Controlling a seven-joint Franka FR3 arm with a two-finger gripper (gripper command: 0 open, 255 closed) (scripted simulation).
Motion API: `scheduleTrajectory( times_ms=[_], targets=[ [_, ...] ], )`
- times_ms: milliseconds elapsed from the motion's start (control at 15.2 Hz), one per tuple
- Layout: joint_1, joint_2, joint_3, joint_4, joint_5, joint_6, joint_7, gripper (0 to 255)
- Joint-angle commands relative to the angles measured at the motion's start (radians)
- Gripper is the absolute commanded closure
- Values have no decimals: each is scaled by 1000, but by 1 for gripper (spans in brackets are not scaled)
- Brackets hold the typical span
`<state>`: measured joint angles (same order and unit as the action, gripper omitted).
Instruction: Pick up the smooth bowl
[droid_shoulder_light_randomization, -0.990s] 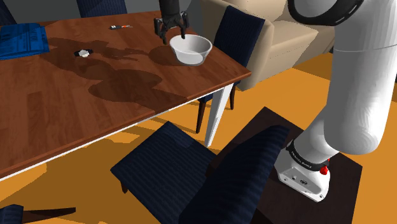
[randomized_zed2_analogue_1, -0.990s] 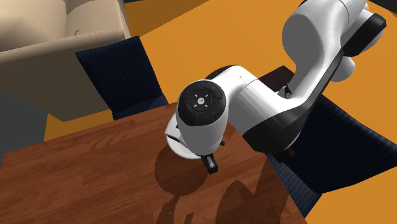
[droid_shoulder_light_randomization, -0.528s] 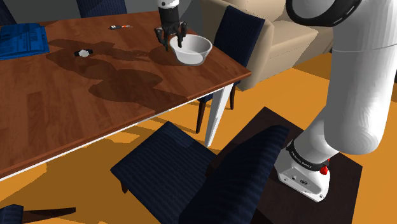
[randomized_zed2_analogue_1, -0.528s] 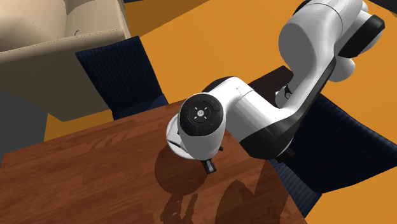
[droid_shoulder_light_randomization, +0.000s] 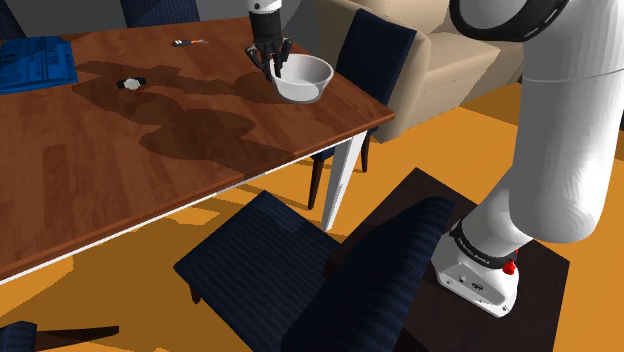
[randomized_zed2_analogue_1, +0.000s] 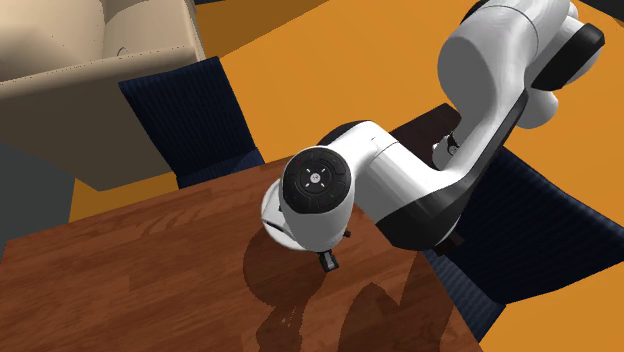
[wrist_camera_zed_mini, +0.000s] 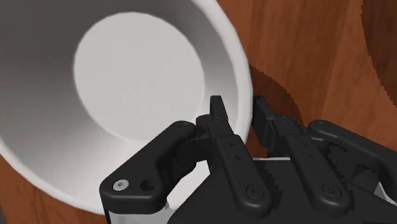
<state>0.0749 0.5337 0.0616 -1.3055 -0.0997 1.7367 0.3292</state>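
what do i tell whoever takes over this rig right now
Gripper: open, low at the white bowl, one finger inside its rim and one outside. A sliver of table shows between the rim and the outer finger, so no grasp yet.
Bowl: upright on the brown table, near the corner by the dark blue chair.
Done: approach, with the rim straddled.
Left: close on the rim, then lift the bowl off the table.
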Motion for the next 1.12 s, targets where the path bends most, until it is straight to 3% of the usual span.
scheduleTrajectory(
  times_ms=[0, 1056],
  targets=[
    [0, -2, 0, -6, 0, 2, 0, 255],
    [7, 15, 0, 225, 1, -211, -15, 255]
  ],
)
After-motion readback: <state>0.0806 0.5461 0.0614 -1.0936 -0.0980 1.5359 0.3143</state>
